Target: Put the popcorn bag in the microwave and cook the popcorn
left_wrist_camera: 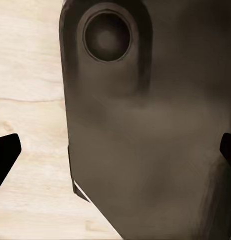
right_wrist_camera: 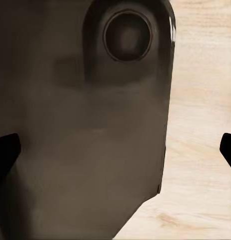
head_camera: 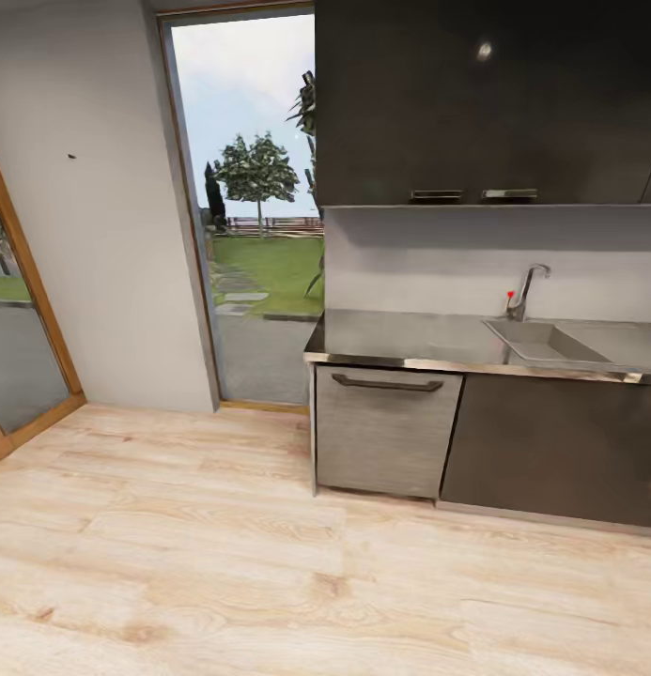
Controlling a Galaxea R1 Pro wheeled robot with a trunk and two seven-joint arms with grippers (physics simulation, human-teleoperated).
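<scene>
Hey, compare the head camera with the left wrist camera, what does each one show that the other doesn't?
Head camera alone: the grey countertop, a sink with a tap, dark cabinets, and a glass door onto a lawn. Left wrist camera alone: a dark robot part close up, and the left gripper, jaws wide apart. Both share the pale wooden floor.

Left gripper (left_wrist_camera: 115, 150) and right gripper (right_wrist_camera: 115, 147), fingertips wide apart.

Pale wood floor (head_camera: 175, 563), grey wall (head_camera: 109, 235), garden window (head_camera: 255, 207).
</scene>
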